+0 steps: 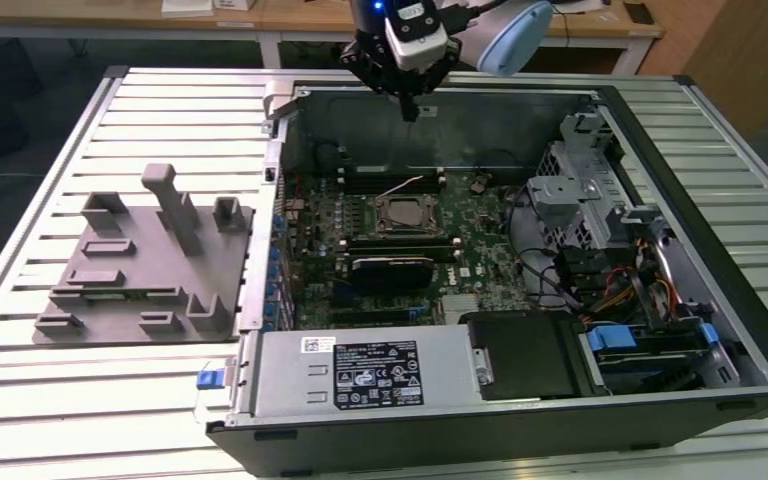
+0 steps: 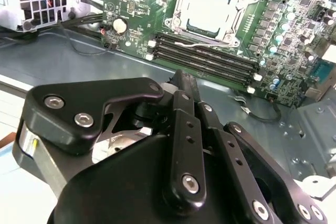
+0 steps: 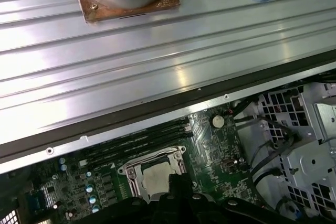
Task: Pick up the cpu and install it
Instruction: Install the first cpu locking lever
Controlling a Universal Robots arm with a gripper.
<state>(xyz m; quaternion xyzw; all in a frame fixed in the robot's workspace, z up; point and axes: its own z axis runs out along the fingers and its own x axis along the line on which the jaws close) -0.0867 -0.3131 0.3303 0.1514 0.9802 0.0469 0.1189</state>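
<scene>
In the exterior view an open computer case (image 1: 704,140) lies on a ribbed metal worktop (image 1: 157,100), with a grey fixture tray (image 1: 104,300) beside it on the exterior view's left. The hand (image 1: 411,110) hangs above the far edge of the case, pointing down. Its fingers are drawn together to a single tip with nothing between them. The cpu (image 1: 403,212) sits in its socket near the middle of the green motherboard (image 1: 491,215), well apart from the hand.

In the second wrist view the hand (image 2: 184,81) fills the foreground, its black fingers closed against each other and empty. Beyond it the cpu (image 2: 210,9) lies flat, silvery top up, inside the metal socket frame (image 2: 181,11). A row of memory slots (image 2: 205,59) runs between the socket and the hand.

In the first wrist view the cpu (image 3: 156,176) shows within the socket frame (image 3: 128,174). The dark tip of the hand (image 3: 176,182) overlaps its edge in the picture. The worktop (image 3: 157,61) stretches beyond the case wall.
</scene>
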